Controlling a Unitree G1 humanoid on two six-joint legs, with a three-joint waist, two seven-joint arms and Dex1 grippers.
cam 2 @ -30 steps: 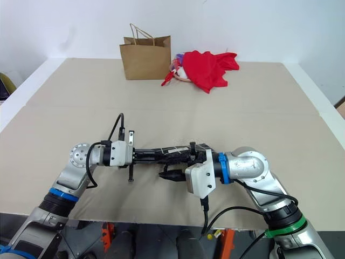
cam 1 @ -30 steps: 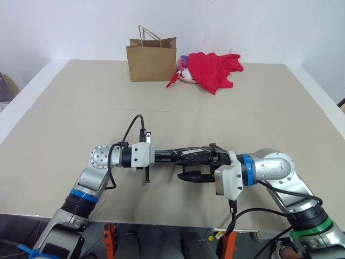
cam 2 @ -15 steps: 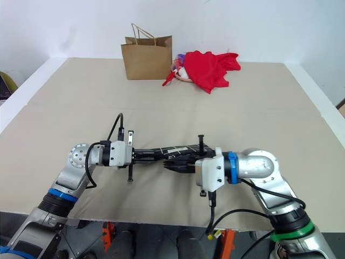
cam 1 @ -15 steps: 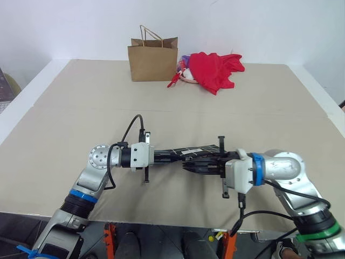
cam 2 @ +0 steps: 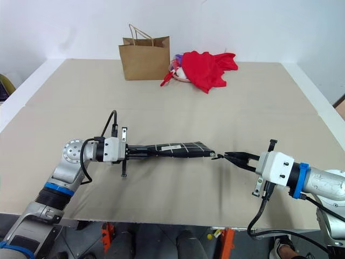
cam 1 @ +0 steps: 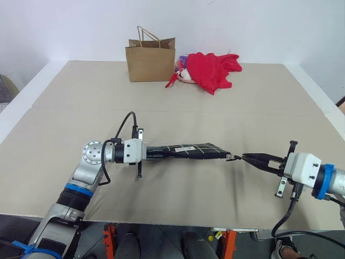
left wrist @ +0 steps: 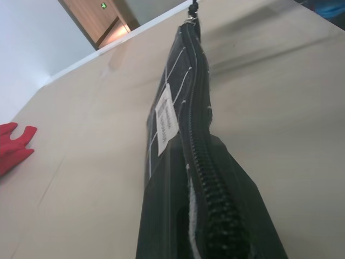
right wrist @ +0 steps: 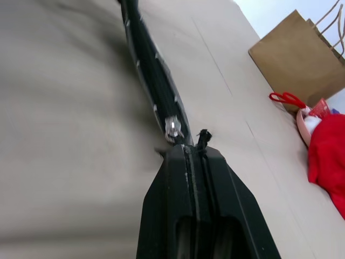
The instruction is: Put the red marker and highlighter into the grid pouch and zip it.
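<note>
black fingers of right tool point(cam 1: 245, 157) pressed together, pinching zipper pull point(cam 1: 233, 158) at right end of grid pouch point(cam 1: 188, 151). left tool point(cam 1: 156, 154) clamped on pouch's opposite end, holding it edge-up and stretched level between both tools, just above beige tabletop point(cam 1: 81, 102). zipper teeth running closed along upper edge, white label point(left wrist: 167, 116) on side. farther back, well apart: brown paper bag point(cam 1: 151, 59) upright near far edge, red cloth bundle point(cam 1: 213, 70) just beside it.
</note>
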